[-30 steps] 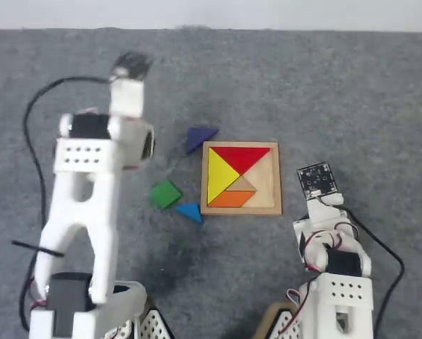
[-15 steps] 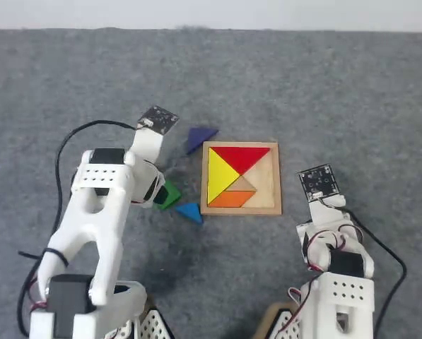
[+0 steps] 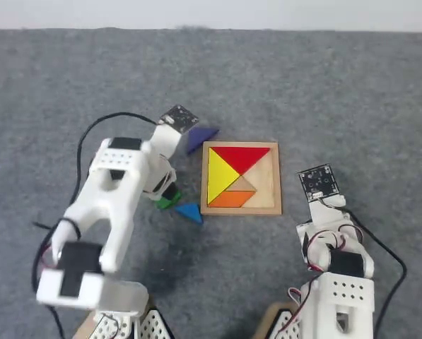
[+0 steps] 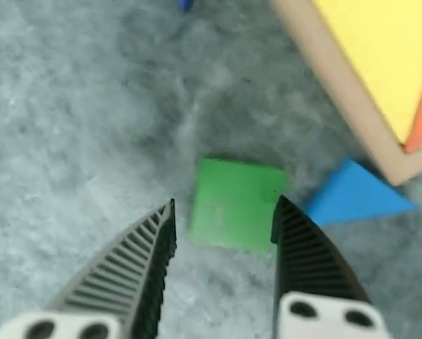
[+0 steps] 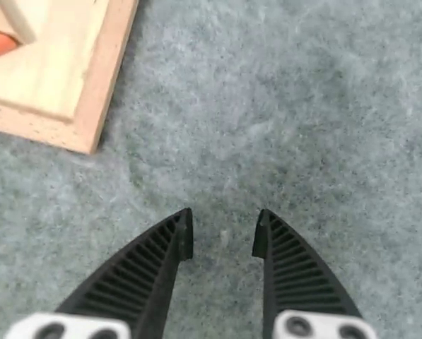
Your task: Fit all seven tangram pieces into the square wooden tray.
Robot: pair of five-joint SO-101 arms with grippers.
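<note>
The left gripper [image 4: 225, 205] is hanging part-open over the green square [image 4: 235, 210], which is lying on the carpet [image 3: 338, 85] just left of the tray [image 3: 276, 180], beside the blue triangle [image 4: 355, 196]. The right gripper [image 5: 223, 215] is hanging part-open off a tray corner. The red triangle [image 3: 240, 156], yellow triangle [image 3: 219, 176] and orange piece [image 3: 232, 200] are lying inside the tray.

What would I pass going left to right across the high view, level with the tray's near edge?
left arm → green square → blue triangle → tray → right arm
</note>
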